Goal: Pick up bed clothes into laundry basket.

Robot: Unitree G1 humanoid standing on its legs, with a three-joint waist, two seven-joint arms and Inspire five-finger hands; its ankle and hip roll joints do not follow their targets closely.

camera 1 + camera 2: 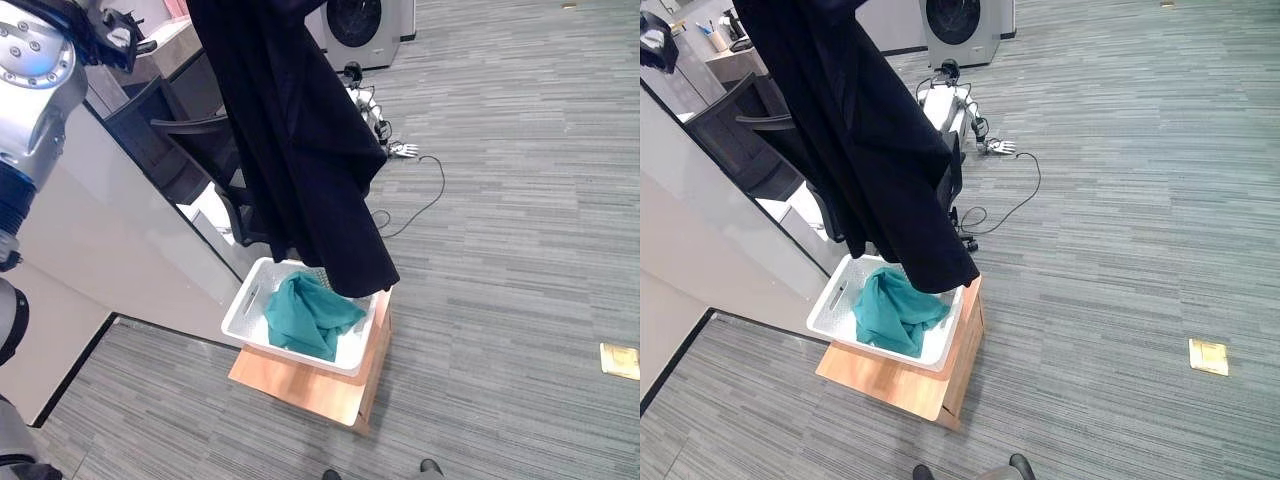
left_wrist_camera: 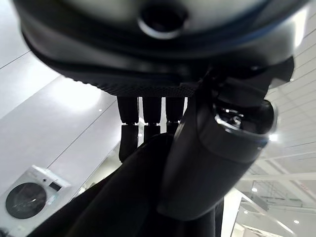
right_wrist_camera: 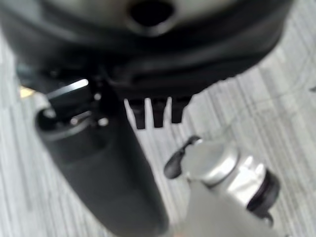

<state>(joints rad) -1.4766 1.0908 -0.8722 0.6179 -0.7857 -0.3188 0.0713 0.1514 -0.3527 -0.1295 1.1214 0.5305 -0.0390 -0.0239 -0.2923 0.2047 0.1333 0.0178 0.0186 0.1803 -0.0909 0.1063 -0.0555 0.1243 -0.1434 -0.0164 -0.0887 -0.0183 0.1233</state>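
Left hand: your left hand [image 2: 212, 143] is closest to its wrist camera, thumb and fingers curled round a fold of the dark garment [image 2: 123, 197].
Dark garment: you see it hanging in one long drape [image 1: 300, 150] from the top of the head views, its lower hem dangling over the far right corner of the laundry basket [image 1: 255, 290]; its upper end is cut off by the picture edge, so the grip itself shows from the wrist alone.
Teal cloth: a crumpled teal cloth [image 1: 310, 315] lies inside the basket, toward its right half.
Laundry basket: white, slotted walls, sitting on a low wooden stand [image 1: 310, 385]; the hem hides part of its far rim.
Right hand: you have your right hand [image 3: 103, 163] over bare carpet, short straight fingers [image 3: 155, 113] with nothing in them, the thumb standing apart.
Hard to make out: a small metal object [image 1: 405, 150] with a thin cable lies on the floor far behind the basket; you cannot tell what it is.
Writing: none that you can read.
Room: grey striped carpet [image 1: 520, 200]; a pale wall panel [image 1: 110, 230] runs along the left; a black office chair [image 1: 190, 140] stands behind the drape; a washing machine [image 1: 958, 25] sits at the far edge; a brass floor plate [image 1: 1207, 356] lies well to the right.
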